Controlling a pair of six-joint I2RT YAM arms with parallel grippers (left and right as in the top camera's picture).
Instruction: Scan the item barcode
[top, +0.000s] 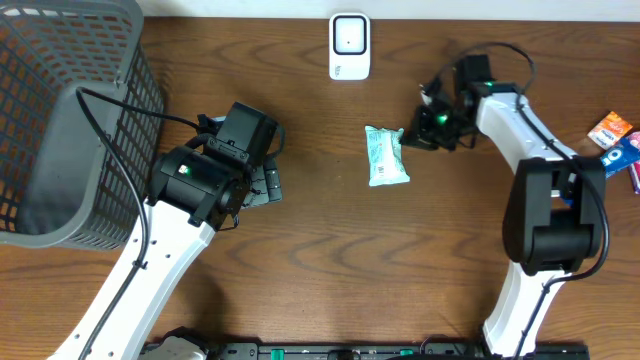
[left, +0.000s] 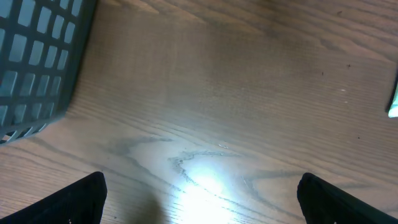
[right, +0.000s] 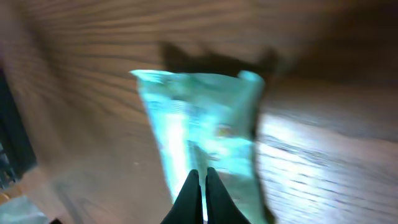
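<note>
On the bench (top: 330, 260) the grey basket (top: 70, 120) sits off at my left, and my left end effector (left: 202, 204) hangs over the wood spread wide, holding nothing. The teal packet (top: 387, 155) lies flat mid-bench, well apart from the white scanner (top: 349, 45) at the far edge, so by my reckoning nothing is scanned yet. My right end effector (right: 200, 182) is pinched fully together at one corner of the packet (caught the wrapper or not, I cannot tell), leaving lift, carry and barcode-showing to do.
</note>
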